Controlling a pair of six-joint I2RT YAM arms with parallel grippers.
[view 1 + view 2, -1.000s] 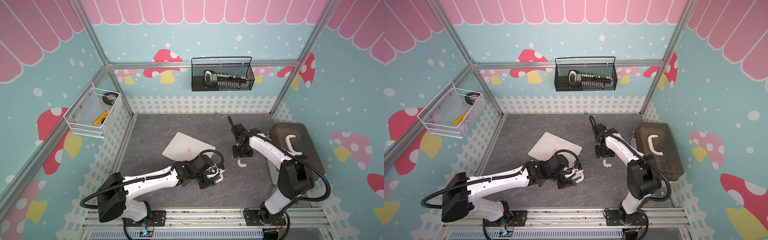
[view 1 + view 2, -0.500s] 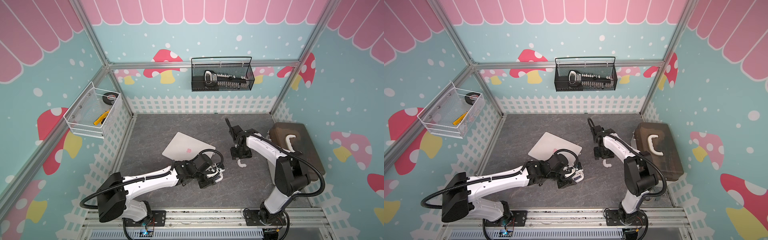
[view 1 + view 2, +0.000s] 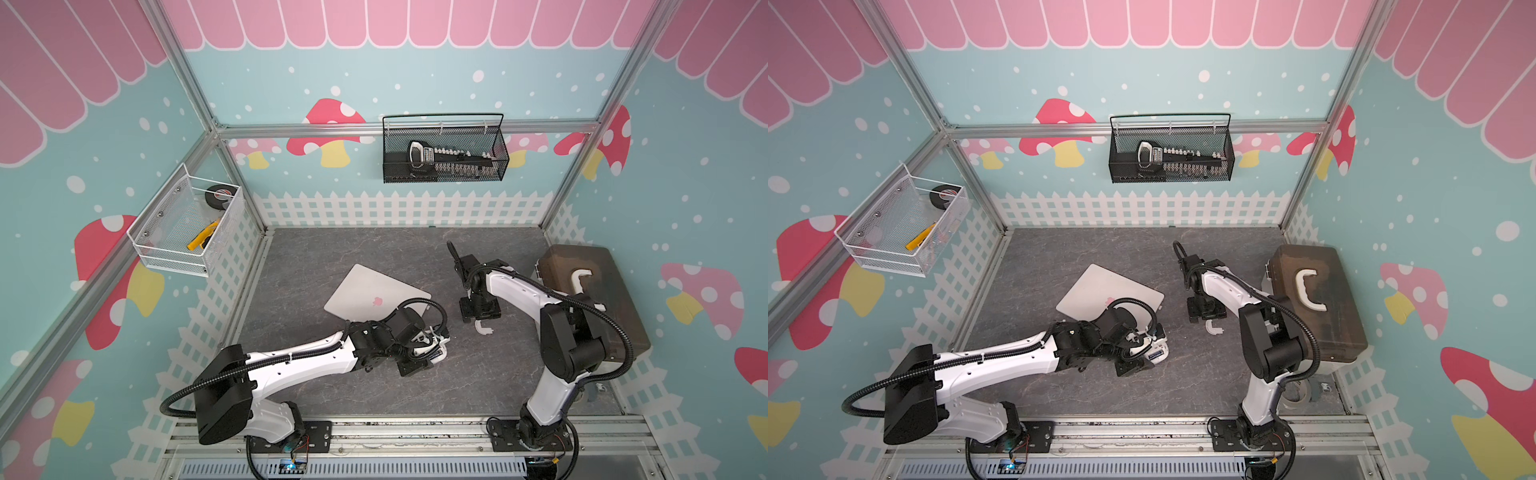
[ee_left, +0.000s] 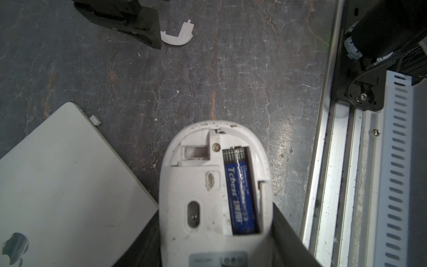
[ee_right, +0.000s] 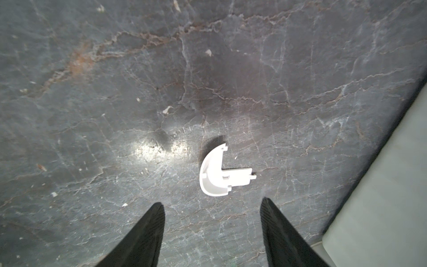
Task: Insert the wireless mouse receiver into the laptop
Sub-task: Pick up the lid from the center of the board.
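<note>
Upturned white mouse [image 4: 208,196] clamped in left fingers [image 4: 284,235], right fingers [image 5: 145,238] spread apart above curved cover piece [image 5: 215,178] on bench [image 5: 115,92], wireless mouse receiver [image 4: 95,120] jutting from edge of laptop [image 4: 57,180] near its corner

**Twin white arms with black joints and ribbed hoses**

The left arm [image 3: 299,365] and the right arm [image 3: 515,291] share one build: smooth white shells on the long links and bulky matt-black housings [image 3: 224,395] at the joints. A black corrugated cable hose [image 3: 619,332] runs outside each arm. On the left arm, pale ties [image 3: 286,356] pin it to the shell. Each arm stands on a flat black base plate [image 3: 318,432] with small screw heads. In the right wrist view, the right end effector [image 5: 212,203] has two black fingers [image 5: 143,235], wedge-shaped and tapering to narrow tips, with fine ribbing on their faces. The left end effector [image 3: 428,353] is likewise black.
</note>
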